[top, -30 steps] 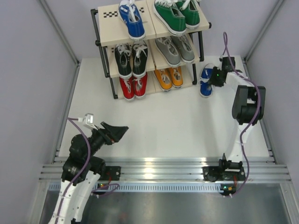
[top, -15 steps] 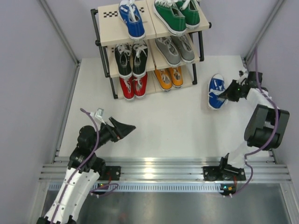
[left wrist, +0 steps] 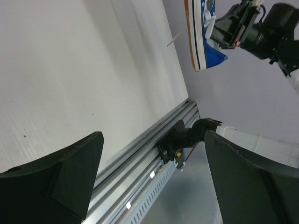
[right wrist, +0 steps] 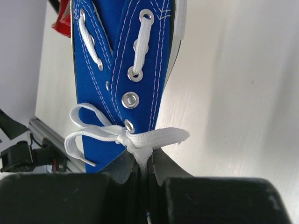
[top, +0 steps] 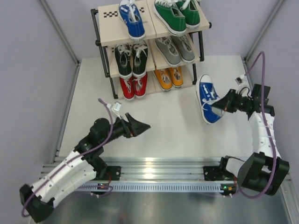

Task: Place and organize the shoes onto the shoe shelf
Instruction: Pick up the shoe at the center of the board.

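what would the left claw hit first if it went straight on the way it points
The way looks free: the left claw aims over bare table toward the right arm's base. The blue shoe in the right claw lies off that line. Depth unclear.

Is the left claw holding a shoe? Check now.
No, the left claw is open and empty; the right claw holds the blue shoe.
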Available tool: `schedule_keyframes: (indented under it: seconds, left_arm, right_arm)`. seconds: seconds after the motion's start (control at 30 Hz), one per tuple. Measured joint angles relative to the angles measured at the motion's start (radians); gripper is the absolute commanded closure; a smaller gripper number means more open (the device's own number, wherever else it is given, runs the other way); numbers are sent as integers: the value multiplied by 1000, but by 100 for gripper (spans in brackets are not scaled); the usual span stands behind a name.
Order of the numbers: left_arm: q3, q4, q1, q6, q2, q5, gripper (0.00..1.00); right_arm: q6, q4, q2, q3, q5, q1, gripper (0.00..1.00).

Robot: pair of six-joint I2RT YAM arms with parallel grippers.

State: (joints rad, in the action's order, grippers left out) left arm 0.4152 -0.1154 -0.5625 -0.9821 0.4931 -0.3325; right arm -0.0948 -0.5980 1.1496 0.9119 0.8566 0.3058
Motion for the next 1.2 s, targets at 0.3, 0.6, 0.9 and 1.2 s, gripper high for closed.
schedule_keyframes:
  seconds: [0.3,0.6,0.9,1.2]
  left_arm:
    - [182,401,-613,114,570,431,2]
    - [364,766,-725,223,1028,593,1]
    - [436,959,-730,278,1163,664,2]
    - [465,1067,-739,279,1215,693,45]
  right_arm:
    - [-64,26,-113,-72,121,-40,100]
    - [-179,108,-202,-129,196,-81,100]
    - [-247,183,-256,-174,232,-84,100]
    - [-255,233,-294,-188,211,-95,100]
